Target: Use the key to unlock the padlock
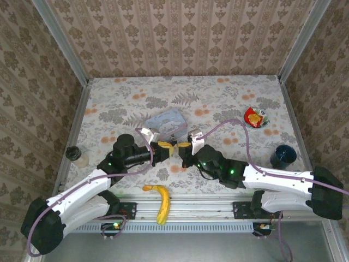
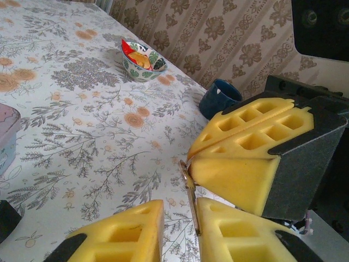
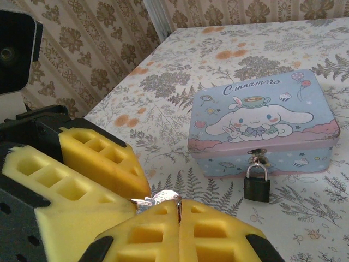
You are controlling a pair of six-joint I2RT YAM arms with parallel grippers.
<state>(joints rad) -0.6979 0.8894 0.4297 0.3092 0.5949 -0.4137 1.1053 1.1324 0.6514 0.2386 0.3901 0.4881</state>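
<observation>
Where the top view looks down, a flower-printed table [image 1: 229, 98] sits between wallpapered walls [image 1: 180, 38]. A pale blue tin [image 1: 166, 120] lies at mid-table, with a banana [image 1: 161, 202] nearer the arms than the tin, and a bowl [image 1: 255, 117] and a dark cup [image 1: 283, 156] to the tin's right. Just in front of the tin, the left gripper [image 1: 165, 146] and right gripper [image 1: 183, 147] stand tip to tip.

Left wrist view: the left jaws stand slightly apart on either side of the key [image 2: 191, 199].

Right wrist view: the right jaws are clamped on the key, and the padlock [image 3: 257, 184] hangs from the tin's front clasp.
</observation>
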